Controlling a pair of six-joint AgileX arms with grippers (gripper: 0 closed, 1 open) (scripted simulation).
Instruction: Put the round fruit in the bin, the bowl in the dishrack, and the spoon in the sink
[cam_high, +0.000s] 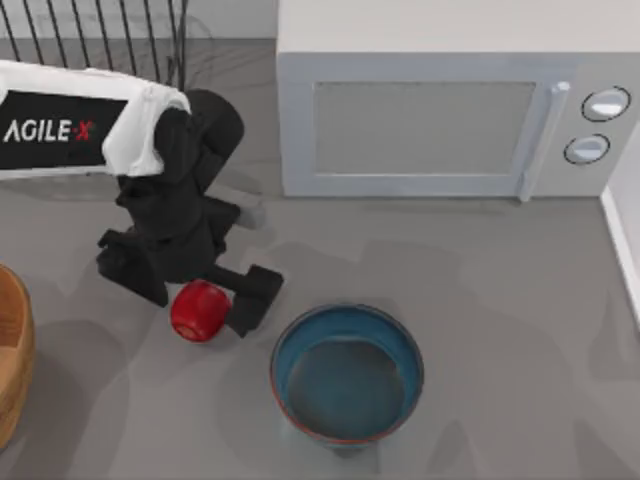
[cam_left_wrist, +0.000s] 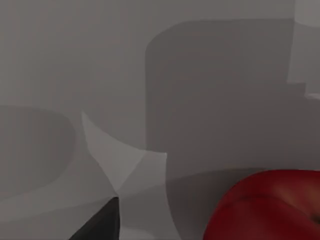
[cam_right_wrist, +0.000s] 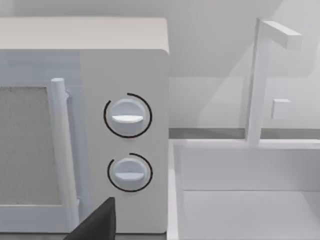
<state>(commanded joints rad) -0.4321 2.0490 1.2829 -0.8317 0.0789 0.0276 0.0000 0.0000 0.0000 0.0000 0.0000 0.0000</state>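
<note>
Left end effector (cam_high: 190, 290): it is set low over the surface (cam_high: 480, 260), its fingers spread wide with one to each side of the round fruit (cam_high: 200, 311); nothing is held yet, and contact with the fruit cannot be told.
Round fruit: it is seen between the two dark fingers, resting on the surface; in the left wrist view it (cam_left_wrist: 267, 206) sits close in, off to one side of a dark fingertip (cam_left_wrist: 100, 222).
Risk, slip: the fruit is round and glossy, so it is judged likely to roll or squirt out if the fingers are closed off its middle or too high on its curve.
Risk, knock: the bowl (cam_high: 347, 373) stands near the outer finger; a fruit pushed sideways could be sent against its rim, or the bowl could be nudged by the finger.
Risk, carry: a shallow hold is judged likely to be lost on the way to the bin.
Bowl: near the end effector, just beyond the fruit, upright and apart from both.
Wooden container (cam_high: 12, 360): at the left edge of the surface, farther off on the other side.
Dishrack (cam_high: 100, 35): well behind the end effector, past the arm.
Microwave (cam_high: 450, 110): far back on the surface.
Right end effector: parked facing the microwave's dials (cam_right_wrist: 127, 117) and the sink (cam_right_wrist: 250, 210); its state cannot be told.
</note>
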